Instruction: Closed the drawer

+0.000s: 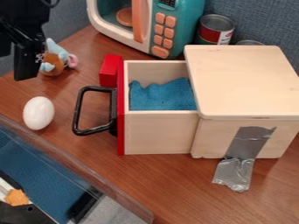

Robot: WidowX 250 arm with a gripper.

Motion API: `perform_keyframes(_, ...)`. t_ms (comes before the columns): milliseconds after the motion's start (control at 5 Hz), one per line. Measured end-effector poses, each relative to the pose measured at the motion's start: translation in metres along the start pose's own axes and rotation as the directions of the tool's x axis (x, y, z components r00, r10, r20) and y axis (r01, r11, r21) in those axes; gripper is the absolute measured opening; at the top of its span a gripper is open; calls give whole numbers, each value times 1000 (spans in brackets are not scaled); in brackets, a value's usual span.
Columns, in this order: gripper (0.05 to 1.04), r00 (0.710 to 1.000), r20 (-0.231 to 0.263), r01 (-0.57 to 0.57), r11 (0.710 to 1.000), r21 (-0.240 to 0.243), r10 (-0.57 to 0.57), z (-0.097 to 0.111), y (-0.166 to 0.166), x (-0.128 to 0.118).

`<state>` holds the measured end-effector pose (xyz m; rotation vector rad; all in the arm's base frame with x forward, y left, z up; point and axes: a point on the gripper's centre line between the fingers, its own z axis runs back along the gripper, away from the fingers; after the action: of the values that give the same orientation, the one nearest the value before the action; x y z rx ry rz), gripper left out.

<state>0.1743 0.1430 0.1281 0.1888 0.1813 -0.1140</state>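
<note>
One black gripper hangs at the upper left, cropped by the left edge; whether it is released or clenched cannot be told. A black cable enters at the top edge beside the arm, mostly cut off. Just right of the gripper sits a plush toy in brown, pale blue and pink. Below, a white egg lies on the brown table, left of the black handle. The handle is fixed to the red front of the drawer, which is open, extending leftward from the wooden box; the rear of the drawer is concealed inside the box. Blue cloth lies in the drawer, its far end hidden by the box top. A red block is positioned at the far end of the drawer front; contact between the two cannot be confirmed. Grey tape runs down the near side of the box onto the table. Behind the drawer stands a teal toy microwave, cropped at the top, with a can to its right. A second can is largely hidden behind the box. At the lower left, beyond the table edge, dark parts and an orange piece are hard to identify
</note>
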Motion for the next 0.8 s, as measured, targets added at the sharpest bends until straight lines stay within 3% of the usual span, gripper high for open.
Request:
perform_keyframes(200, 1000, 1000, -16, 8, 1000, -14, -8, -6, -3, -1)
perform_keyframes(800, 1000, 973, -9, 229, 970, 84, -229, -30, -18, 4)
